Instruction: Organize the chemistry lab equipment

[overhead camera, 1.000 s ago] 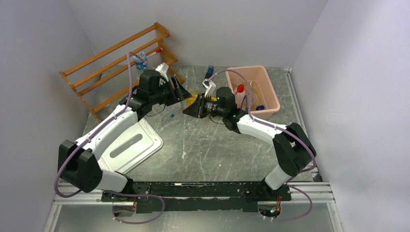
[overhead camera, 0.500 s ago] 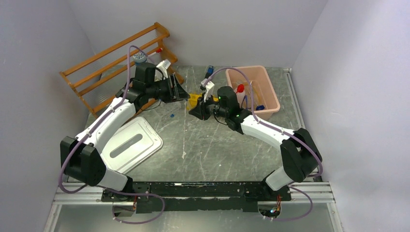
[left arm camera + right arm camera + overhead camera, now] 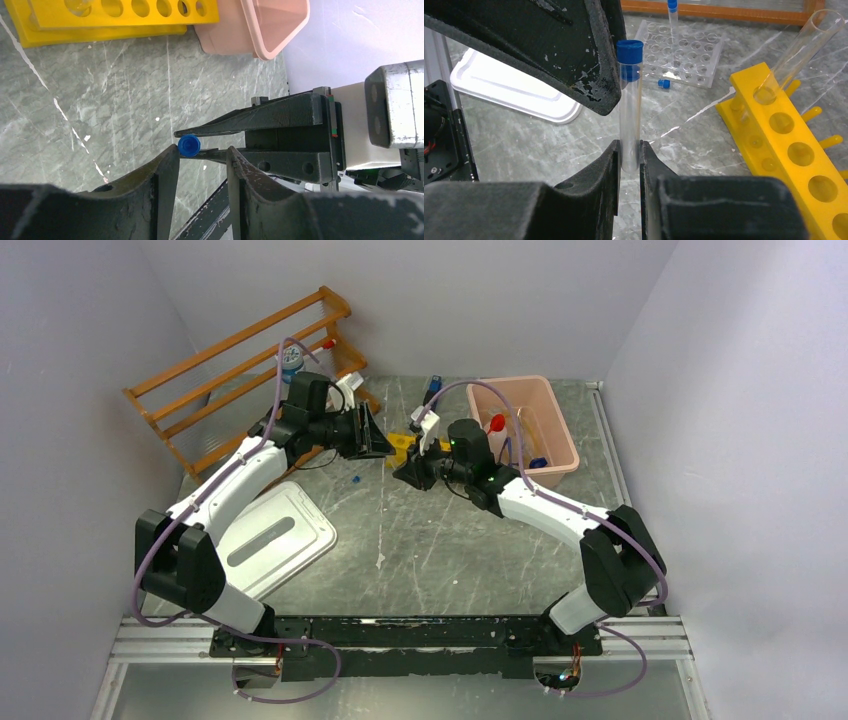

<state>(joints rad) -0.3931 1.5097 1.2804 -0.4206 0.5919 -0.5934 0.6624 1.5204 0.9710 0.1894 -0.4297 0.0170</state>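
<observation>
Swung rightward since a second ago, the left gripper (image 3: 202, 152) meets the right gripper (image 3: 629, 150) mid-table. The right gripper clamps the blue-capped clear tube (image 3: 630, 115) upright, on the near side of the yellow rack (image 3: 774, 130). The left jaws stand partly open, holding nothing.

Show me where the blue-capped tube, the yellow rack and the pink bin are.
blue-capped tube (image 3: 630, 117): right wrist view, clear body below the cap.
yellow rack (image 3: 793, 136): right wrist view, top face between two holes.
pink bin (image 3: 510, 380): top external view, far rim.
</observation>
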